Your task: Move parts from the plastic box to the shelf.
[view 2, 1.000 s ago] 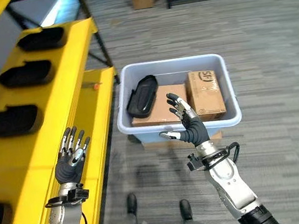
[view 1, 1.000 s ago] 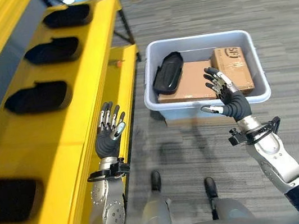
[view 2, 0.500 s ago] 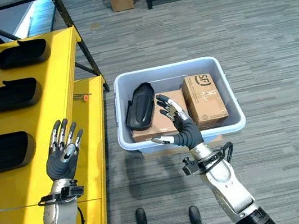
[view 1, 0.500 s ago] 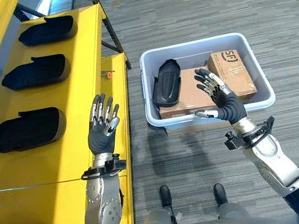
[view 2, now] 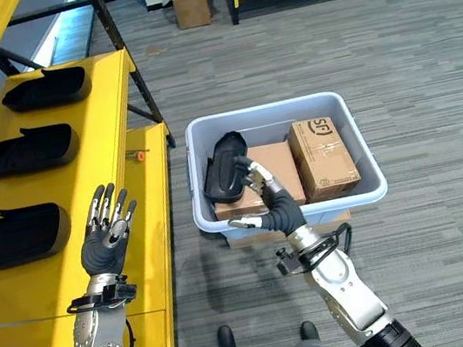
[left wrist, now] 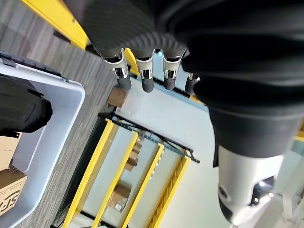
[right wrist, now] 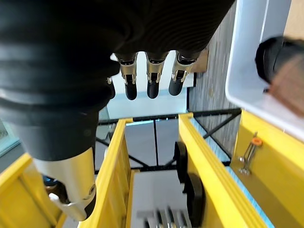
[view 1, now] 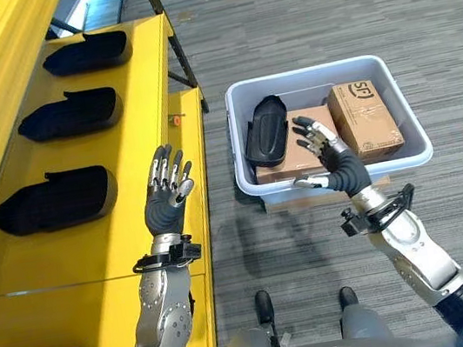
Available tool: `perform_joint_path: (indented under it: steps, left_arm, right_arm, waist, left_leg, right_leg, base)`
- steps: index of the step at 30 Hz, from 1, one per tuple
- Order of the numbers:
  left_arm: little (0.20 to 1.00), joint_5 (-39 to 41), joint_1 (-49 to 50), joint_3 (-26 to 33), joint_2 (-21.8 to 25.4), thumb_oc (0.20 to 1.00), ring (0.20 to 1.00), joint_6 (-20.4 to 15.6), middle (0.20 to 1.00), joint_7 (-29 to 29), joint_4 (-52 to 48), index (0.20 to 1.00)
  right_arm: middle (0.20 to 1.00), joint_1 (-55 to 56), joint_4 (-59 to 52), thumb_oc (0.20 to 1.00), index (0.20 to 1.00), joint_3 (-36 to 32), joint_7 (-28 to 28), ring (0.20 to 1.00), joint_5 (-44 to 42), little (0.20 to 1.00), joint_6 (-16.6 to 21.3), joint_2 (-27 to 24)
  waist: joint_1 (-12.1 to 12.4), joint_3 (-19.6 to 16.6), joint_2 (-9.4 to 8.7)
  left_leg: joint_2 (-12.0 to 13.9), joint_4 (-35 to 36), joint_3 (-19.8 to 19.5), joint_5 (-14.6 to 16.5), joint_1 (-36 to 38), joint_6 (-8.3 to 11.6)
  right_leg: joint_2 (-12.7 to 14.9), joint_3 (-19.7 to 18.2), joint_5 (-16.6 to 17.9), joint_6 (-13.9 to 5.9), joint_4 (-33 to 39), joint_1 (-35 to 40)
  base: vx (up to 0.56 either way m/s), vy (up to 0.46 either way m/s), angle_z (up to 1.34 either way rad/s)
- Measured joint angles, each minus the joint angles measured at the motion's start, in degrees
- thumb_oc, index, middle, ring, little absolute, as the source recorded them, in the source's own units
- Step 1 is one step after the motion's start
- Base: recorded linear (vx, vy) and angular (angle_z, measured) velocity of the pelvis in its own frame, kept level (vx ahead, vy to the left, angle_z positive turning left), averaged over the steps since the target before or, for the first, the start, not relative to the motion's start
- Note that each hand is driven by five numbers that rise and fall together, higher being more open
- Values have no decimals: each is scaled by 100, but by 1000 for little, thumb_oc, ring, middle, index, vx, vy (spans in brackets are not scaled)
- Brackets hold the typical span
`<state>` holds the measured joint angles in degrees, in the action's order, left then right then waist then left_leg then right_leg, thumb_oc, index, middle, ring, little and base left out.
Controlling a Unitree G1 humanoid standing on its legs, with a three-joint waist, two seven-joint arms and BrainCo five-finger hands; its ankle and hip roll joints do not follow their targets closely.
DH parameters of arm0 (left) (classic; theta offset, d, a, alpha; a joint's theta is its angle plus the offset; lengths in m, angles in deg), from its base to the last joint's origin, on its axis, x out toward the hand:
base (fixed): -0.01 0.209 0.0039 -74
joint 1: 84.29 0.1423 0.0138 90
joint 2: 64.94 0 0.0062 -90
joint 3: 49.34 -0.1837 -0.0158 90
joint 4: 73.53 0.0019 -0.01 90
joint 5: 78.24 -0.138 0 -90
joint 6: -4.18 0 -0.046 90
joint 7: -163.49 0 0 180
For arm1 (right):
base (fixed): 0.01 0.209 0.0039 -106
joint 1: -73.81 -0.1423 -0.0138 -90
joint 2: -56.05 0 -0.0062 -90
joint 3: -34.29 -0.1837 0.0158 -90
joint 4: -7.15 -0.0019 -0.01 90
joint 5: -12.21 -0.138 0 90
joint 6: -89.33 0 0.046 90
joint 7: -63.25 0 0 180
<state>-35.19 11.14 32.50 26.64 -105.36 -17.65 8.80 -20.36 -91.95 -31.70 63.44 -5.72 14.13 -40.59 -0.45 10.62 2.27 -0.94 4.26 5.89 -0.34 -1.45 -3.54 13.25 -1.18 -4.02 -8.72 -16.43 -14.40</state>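
Right hand (view 2: pixel 274 211): fingers spread and relaxed, thumb out to the side, nothing in it. It hovers over the near rim of the plastic box (view 2: pixel 367 196), fingertips reaching toward the black part (view 2: pixel 224 168).

Left hand (view 2: pixel 105 237): also spread flat and empty, held up over the yellow shelf (view 2: pixel 33 284).

The black part lies open side up by the box's left wall, on the flat cardboard box (view 2: pixel 276 166). A taller cardboard box (view 2: pixel 324 157) stands just beside that, on the right.

For the grab, my read:
- Come in from above and a little right, so your fingers land on the part's top edge, not the box wall.
- The part looks smooth, so it will likely slide if you push it. Wrap fingers over the far edge with the thumb on the near face, then close.
- Keep the wrist clear of the near rim on the way down.
- Lift straight up before swinging left.

Four black parts (view 2: pixel 25 151) already sit in a row on the shelf, so aim for the bare stretch nearest you, under your left hand.
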Motion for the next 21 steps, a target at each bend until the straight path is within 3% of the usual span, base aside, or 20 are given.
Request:
perform_joint_path:
  steps: [2, 4, 6, 7, 8, 9, 12, 15, 19, 21]
  left_arm:
    - [1000, 1, -35, 109, 5, 1000, 1000, -5, 1000, -58, 20, 1000]
    - [1000, 4, -43, 264, -37, 1000, 1000, -9, 1000, -145, 84, 1000]
    - [1000, 2, 41, 243, -56, 1000, 1000, -21, 1000, -159, 77, 1000]
    - [1000, 2, 72, 139, -70, 1000, 1000, -24, 1000, -155, 83, 1000]
    - [1000, -4, 75, 106, -123, 1000, 1000, -39, 1000, -140, 106, 1000]
    - [1000, 7, 220, 26, -398, 1000, 1000, -14, 1000, -124, 41, 1000]
    - [1000, 23, 188, 108, -405, 1000, 1000, 13, 1000, -124, -27, 1000]
    - [1000, 24, -16, 98, -373, 1000, 1000, 19, 1000, -125, 1, 1000]
    - [1000, 22, -25, 93, -362, 1000, 1000, 19, 1000, -126, -9, 1000]
    - [1000, 24, -101, 92, -345, 1000, 1000, 20, 1000, -133, -8, 1000]
  right_arm:
    - [1000, -121, 29, 1000, 1000, 45, 4, 1000, 89, 1000, -5, 0]
    - [1000, -251, 159, 1000, 1000, 13, 11, 1000, 220, 1000, -75, -6]
    - [1000, -213, 164, 1000, 1000, -41, 19, 1000, 274, 1000, -77, 0]
    - [1000, -160, 159, 1000, 1000, -84, 14, 1000, 293, 1000, -85, 19]
    - [1000, -146, 139, 1000, 1000, -103, 13, 1000, 295, 1000, -79, 2]
    - [1000, -468, 262, 1000, 1000, -246, 24, 1000, 293, 1000, -79, -58]
    - [1000, -555, 263, 1000, 1000, -358, 32, 1000, 277, 1000, -61, -139]
    - [1000, -596, 344, 1000, 1000, -347, 66, 1000, 277, 1000, -66, -190]
    - [1000, -585, 350, 1000, 1000, -412, 209, 1000, 277, 1000, -61, -277]
    - [1000, -520, 347, 1000, 1000, -483, 268, 1000, 276, 1000, -58, -252]
  waist:
    - [-24, 67, -12]
    - [-13, 177, -112]
    - [-81, 174, -247]
    - [-80, 85, -428]
    - [-61, 49, -452]
    - [-61, 136, -88]
    - [-96, 103, -32]
    - [-241, 106, -5]
    - [-304, 119, 71]
    - [-190, 118, 27]
  left_leg:
    - [-52, 93, 28, 0, 14, 124]
    - [-62, 58, 97, 135, 152, 268]
    - [-25, 81, -89, 201, 362, 379]
    - [15, 45, -260, 290, 455, 527]
    - [43, 47, -311, 320, 459, 575]
    - [631, -1, -349, 191, 428, 836]
    - [1076, -509, -305, 13, 351, 1070]
    - [1213, -630, -352, -158, 250, 1286]
    - [1370, -695, -361, -234, 201, 1311]
    - [1379, -1574, -550, -236, -471, 1314]
  right_leg:
    - [256, 111, 578, -118, 1144, -137]
    - [572, 619, 1416, -335, 2217, -132]
    - [570, 640, 1620, -262, 2175, 109]
    - [416, 676, 1630, -246, 2135, 382]
    - [369, 688, 1553, -115, 2217, 443]
    - [-178, 918, 1463, 133, 2168, 526]
    - [-651, 994, 1237, 511, 2166, 702]
    - [-767, 1021, 1126, 676, 2143, 688]
    - [-1000, 1021, 990, 820, 2132, 668]
    - [-1003, 1076, 872, 888, 1965, 467]
  base:
    - [257, -206, -3]
    - [199, -212, 5]
    - [175, -256, 51]
    - [131, -258, 64]
    - [210, -419, 45]
    - [201, -396, 1]
    - [105, -253, -21]
    - [69, -160, -4]
    - [10, -178, 0]
    - [-38, -142, 38]
